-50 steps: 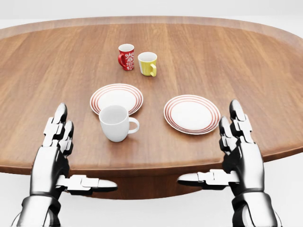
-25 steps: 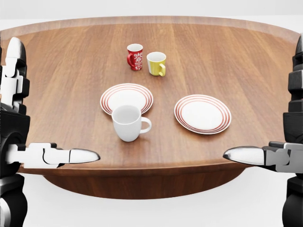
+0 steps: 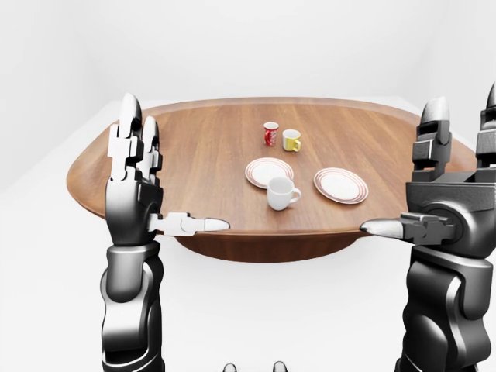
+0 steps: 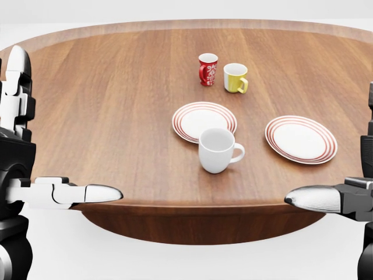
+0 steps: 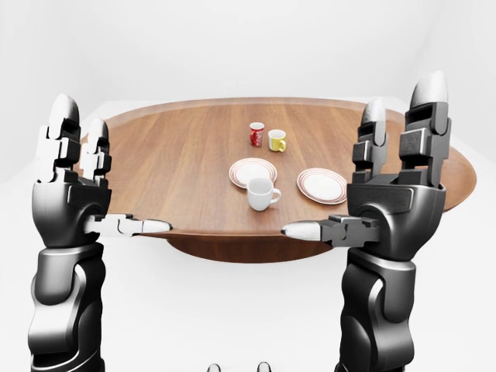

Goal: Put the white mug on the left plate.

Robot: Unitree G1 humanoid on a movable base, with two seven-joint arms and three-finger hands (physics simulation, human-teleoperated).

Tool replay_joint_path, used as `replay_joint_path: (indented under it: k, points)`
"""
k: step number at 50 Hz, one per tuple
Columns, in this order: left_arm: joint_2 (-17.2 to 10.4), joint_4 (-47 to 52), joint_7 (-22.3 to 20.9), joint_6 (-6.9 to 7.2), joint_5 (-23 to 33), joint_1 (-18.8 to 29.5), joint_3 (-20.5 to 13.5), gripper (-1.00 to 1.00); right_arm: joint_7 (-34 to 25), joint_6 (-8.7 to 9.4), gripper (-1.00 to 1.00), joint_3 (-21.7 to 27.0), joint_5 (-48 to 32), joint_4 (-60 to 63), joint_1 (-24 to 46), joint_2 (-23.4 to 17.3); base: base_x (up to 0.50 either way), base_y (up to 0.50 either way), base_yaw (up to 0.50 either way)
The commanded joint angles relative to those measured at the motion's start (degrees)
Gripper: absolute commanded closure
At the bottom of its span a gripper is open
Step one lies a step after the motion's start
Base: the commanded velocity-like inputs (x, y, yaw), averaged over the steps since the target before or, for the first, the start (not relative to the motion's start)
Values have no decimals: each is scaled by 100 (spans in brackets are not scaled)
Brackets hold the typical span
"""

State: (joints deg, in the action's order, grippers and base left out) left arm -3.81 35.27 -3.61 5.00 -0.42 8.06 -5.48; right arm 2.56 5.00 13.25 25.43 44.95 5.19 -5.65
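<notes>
Head view, contents of one oval wooden table (image 4: 116,105):

- White mug (image 4: 217,150): upright on the table, near the bottom edge of the tabletop, handle pointing to the view's right. It stands just below the left plate, its rim overlapping that plate's lower edge in this view; whether they touch cannot be told.
- Left plate (image 4: 204,121): white with red rings, lying flat at mid-table, with nothing on it.
- Right plate (image 4: 301,139): same pattern, flat, well to the right of the mug.
- Red mug (image 4: 207,69): upright, white-patterned, toward the top of the view.
- Yellow mug (image 4: 235,77): upright, just beside the red mug on its right.

Robot hands, both raised off the table and clear of every item:

- Left robot hand (image 3: 136,186): released, fingers straight and pointing up, thumb stretched sideways toward the centre; holds nothing. It sits at the left edge of the head view.
- Right robot hand (image 5: 391,186): released, fingers upright, thumb extended toward the centre; holds nothing. Only its thumb and a strip of the palm show at the right edge of the head view.
</notes>
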Motion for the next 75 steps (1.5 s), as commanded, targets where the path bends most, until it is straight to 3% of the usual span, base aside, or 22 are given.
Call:
replay_joint_path:
  k: [1,11,19,75]
  points:
    - [4,14,-20,0,31,-9,9,-100,-29,0,-100,6,-18,13,-10,-6,0,50,0]
    - [13,38,-49,0,51,-35,21,-100,-47,0,-100,-55,-230,-82,-24,-2,0,43,0]
    - [17,97,-54,0,51,-35,25,-100,1,0,-100,125,191,58,-2,57,0,0,0]
    - [29,168,-125,0,77,-58,58,-100,2,0,-100,151,376,341,-25,-93,50,0,0]
